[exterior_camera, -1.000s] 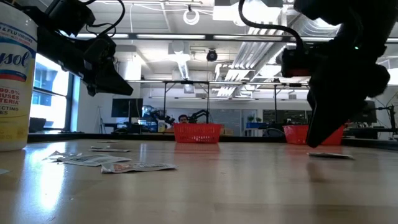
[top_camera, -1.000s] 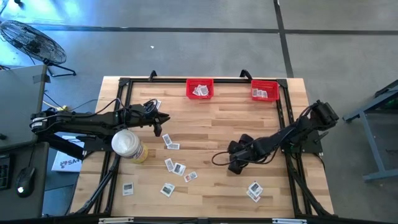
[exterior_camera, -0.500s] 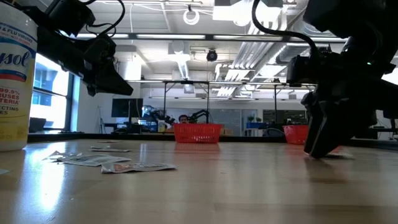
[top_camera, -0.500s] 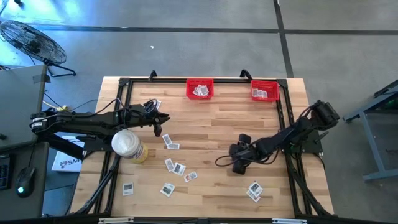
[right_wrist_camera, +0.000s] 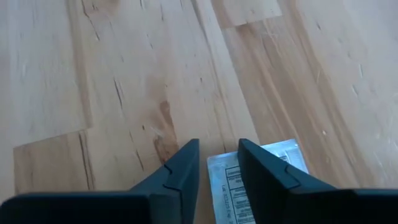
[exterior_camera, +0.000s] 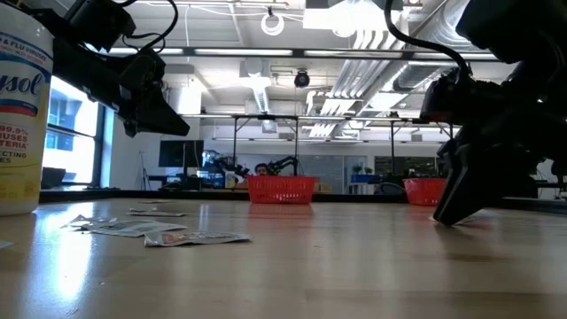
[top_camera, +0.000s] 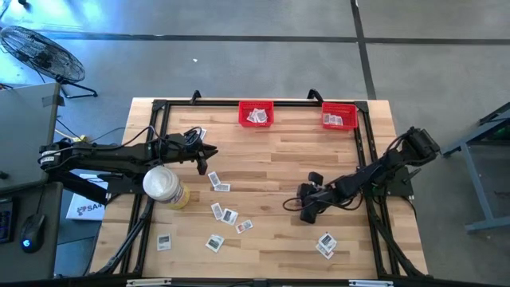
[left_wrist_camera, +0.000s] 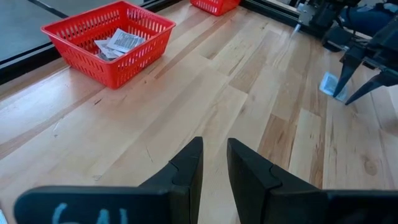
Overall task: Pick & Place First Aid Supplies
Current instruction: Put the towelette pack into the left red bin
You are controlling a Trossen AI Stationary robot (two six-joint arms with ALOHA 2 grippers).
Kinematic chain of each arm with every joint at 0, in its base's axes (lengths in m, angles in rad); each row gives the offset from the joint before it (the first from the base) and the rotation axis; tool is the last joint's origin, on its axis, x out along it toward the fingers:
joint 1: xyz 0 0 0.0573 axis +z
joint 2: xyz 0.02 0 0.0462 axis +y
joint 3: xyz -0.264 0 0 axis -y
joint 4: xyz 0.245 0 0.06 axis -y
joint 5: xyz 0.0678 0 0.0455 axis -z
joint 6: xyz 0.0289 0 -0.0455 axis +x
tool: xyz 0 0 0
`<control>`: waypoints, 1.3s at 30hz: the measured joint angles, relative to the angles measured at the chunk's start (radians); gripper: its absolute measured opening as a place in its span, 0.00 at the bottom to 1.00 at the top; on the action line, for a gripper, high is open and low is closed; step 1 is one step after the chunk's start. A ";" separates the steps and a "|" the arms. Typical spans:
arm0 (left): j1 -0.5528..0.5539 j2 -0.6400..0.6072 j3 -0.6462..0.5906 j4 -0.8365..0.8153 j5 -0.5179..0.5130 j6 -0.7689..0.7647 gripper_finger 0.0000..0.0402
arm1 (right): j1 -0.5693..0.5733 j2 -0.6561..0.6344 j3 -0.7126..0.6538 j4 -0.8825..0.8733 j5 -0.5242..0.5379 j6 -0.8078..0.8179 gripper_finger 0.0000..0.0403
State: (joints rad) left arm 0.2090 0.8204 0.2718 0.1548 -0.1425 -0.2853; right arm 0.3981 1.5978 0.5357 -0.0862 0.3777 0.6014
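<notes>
Several small white packets (top_camera: 227,214) lie flat and scattered over the wooden table (top_camera: 271,159), some near the front right (top_camera: 325,243). My right gripper (right_wrist_camera: 217,146) points steeply down at the table's right middle (top_camera: 305,211), its fingers a little apart. One packet (right_wrist_camera: 273,162) lies flat on the wood under them; in the left wrist view this packet (left_wrist_camera: 328,83) shows beside the fingertips. My left gripper (left_wrist_camera: 214,168) hovers over the table's left side (top_camera: 209,153), narrowly open with nothing between its fingers. My right gripper comes slanting down from the table's right side over the packet's near end (right_wrist_camera: 230,168), which shows between the two fingers. The packet lies flat on the table. The fingers themselves hide their tips, so I cannot tell whether they touch it.
Two red bins (top_camera: 256,114) (top_camera: 339,116) with packets in them stand at the far edge. A large white cylinder (top_camera: 162,183) stands at the left, beside my left arm. Black frame bars run along the table's sides. Bare wood lies in the middle.
My right gripper has sunk toward the table and drawn back a little toward the table's right edge, rolling slightly as it went. The packets have stayed where they were.
</notes>
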 joint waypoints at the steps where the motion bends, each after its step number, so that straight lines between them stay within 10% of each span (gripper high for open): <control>1: 0.000 0.000 0.000 0.000 0.000 0.000 0.18 | 0.000 0.000 -0.003 0.007 0.008 0.000 0.23; 19: 0.000 0.000 0.000 0.000 0.000 0.000 0.18 | -0.052 0.004 0.079 -0.005 0.017 -0.113 0.01; 39: 0.000 0.000 0.000 0.000 0.000 0.000 0.18 | -0.539 0.038 0.321 0.302 -0.076 -0.611 0.00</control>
State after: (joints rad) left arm 0.2090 0.8201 0.2718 0.1547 -0.1426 -0.2853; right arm -0.1408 1.6358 0.8566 0.2154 0.3017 -0.0099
